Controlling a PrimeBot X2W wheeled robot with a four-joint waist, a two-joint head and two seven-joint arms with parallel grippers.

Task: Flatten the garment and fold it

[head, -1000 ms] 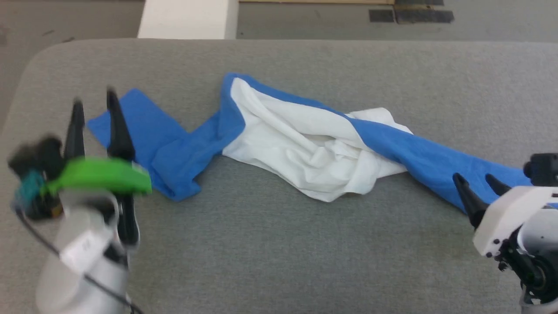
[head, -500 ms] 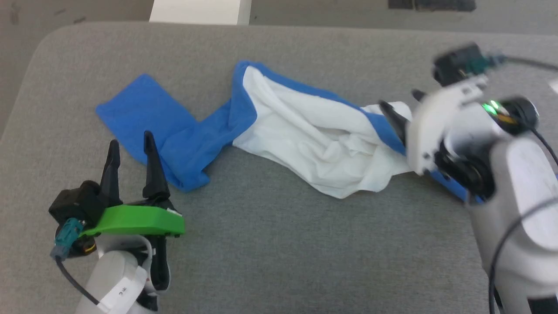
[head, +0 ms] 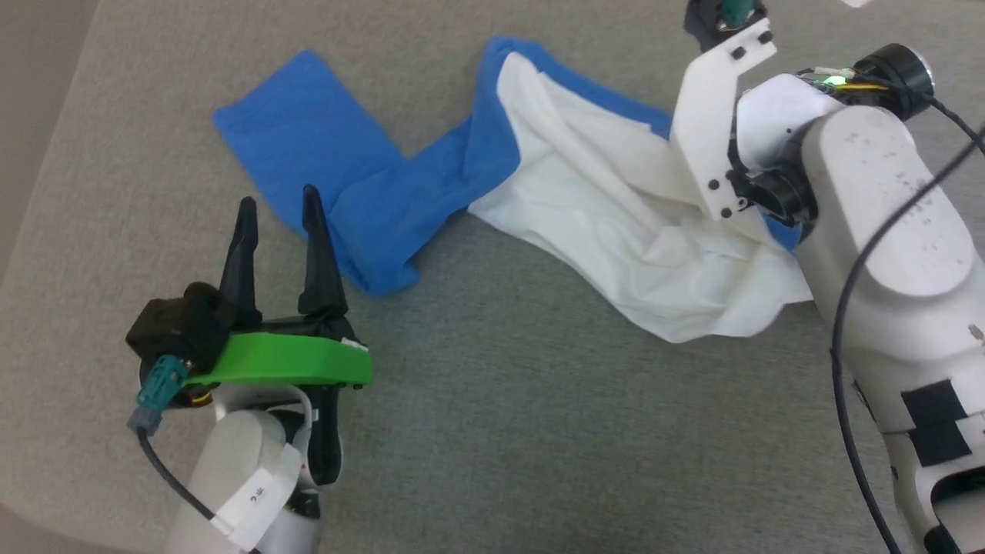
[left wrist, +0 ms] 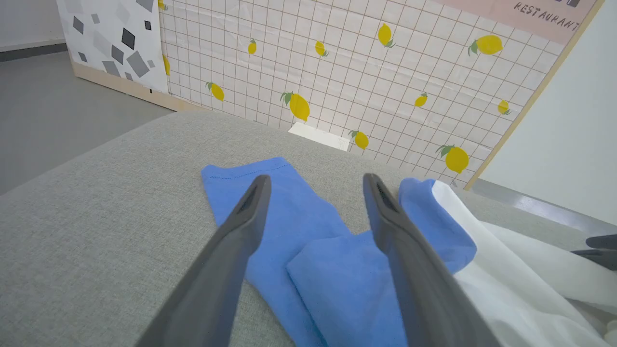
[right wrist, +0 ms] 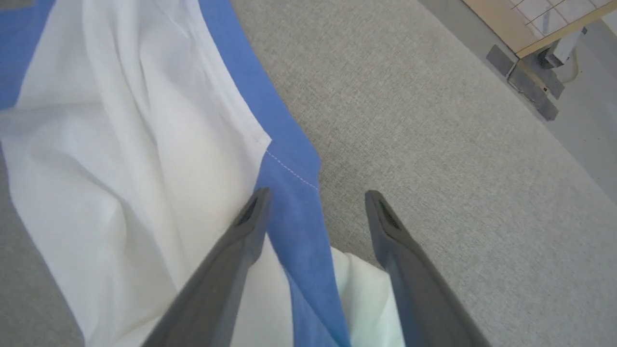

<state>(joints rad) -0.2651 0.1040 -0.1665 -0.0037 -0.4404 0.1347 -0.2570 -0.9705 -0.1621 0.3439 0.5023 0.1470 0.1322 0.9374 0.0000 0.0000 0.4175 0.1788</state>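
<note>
Your right gripper [right wrist: 316, 193] hangs spread over the garment [head: 616, 208], one finger above the white body and the other above bare grey cloth, with a blue strip [right wrist: 294, 207] running between them. Nothing is pinched, and you cannot tell whether the tips touch the fabric. The garment lies crumpled across the far half of the grey padded table [head: 500, 431], its white body bunched in folds beneath your right arm [head: 869, 192]. A blue sleeve [head: 323, 146] runs off to the left, doubled back on itself in a zigzag, its cuff end flat near the table's left edge. Your left gripper [head: 278, 198] sits just on the near side of that sleeve's fold, fingers parted and empty, pointing at it. In the left wrist view the sleeve shows through the gap between them. Beyond the table's far edge stands a white tiled wall panel [left wrist: 337, 72] printed with yellow lemons, with grey floor [left wrist: 48, 111] to its left.
</note>
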